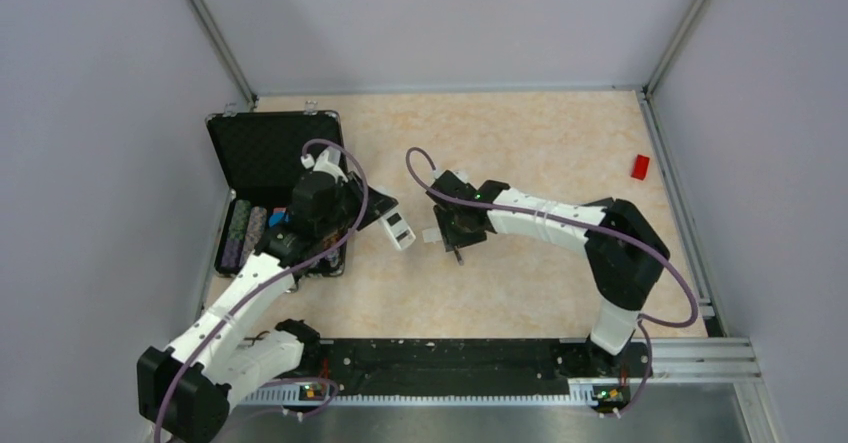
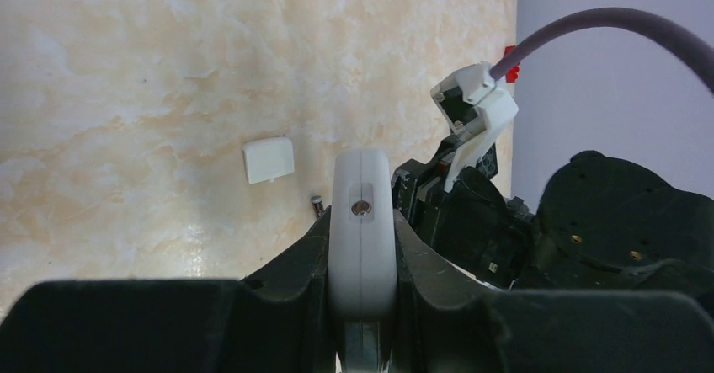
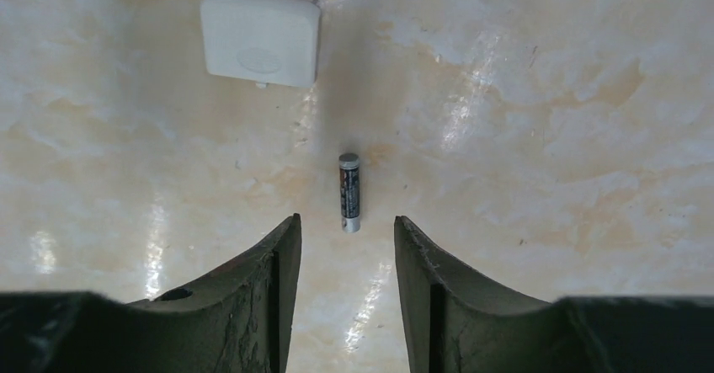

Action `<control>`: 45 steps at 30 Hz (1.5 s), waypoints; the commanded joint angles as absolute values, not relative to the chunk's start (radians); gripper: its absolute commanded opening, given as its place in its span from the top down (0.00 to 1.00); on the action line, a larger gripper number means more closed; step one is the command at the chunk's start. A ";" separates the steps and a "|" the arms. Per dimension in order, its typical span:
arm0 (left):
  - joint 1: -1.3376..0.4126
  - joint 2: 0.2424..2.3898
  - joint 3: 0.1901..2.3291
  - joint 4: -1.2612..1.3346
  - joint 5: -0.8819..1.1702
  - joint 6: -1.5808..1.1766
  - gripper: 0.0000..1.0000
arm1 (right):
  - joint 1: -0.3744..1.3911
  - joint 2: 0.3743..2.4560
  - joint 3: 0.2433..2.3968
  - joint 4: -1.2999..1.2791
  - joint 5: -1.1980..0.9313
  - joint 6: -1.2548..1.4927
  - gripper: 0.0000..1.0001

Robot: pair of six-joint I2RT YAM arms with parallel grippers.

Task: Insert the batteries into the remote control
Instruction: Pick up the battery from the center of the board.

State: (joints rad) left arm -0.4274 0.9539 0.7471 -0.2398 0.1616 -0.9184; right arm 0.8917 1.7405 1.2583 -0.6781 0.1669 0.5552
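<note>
My left gripper (image 2: pixel 362 247) is shut on the white remote control (image 2: pixel 362 221), held edge-on between the jaws. In the top view the remote control (image 1: pixel 398 228) hangs at mid-table. A slim dark battery (image 3: pixel 349 192) lies on the table, pointing away from my right gripper (image 3: pixel 346 221). That gripper is open just above the table, and the battery's near end sits level with its fingertips, touching neither. From above, the right gripper (image 1: pixel 458 243) hovers just right of the remote. The battery's end (image 2: pixel 317 205) shows beside the remote in the left wrist view.
A small white square cover piece (image 3: pixel 262 38) lies just beyond the battery. An open black case (image 1: pixel 275 153) with colourful chips (image 1: pixel 245 233) sits at the left. A red block (image 1: pixel 640 167) lies far right. Grey walls enclose the table.
</note>
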 commanded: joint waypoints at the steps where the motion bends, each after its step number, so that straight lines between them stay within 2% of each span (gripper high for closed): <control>1: -0.403 0.914 0.723 -0.208 0.153 -0.911 1.00 | 0.895 1.801 1.316 -0.716 0.244 0.473 0.58; 11: -0.354 0.902 0.656 -0.088 0.186 -0.947 1.00 | 0.895 1.905 1.349 -0.743 0.170 0.476 0.71; 28: -0.298 0.819 0.554 0.072 0.166 -0.994 1.00 | 0.886 1.905 1.302 -0.805 0.099 0.569 0.75; 35: -0.297 0.755 0.460 0.189 0.135 -1.048 1.00 | 0.853 1.924 1.267 -0.741 0.081 0.606 0.85; 41: -0.295 0.722 0.407 0.240 0.137 -1.063 1.00 | 0.840 1.942 1.262 -0.717 0.110 0.631 0.80; 45: -0.296 0.710 0.390 0.248 0.139 -1.064 1.00 | 0.839 1.941 1.254 -0.699 0.126 0.653 0.80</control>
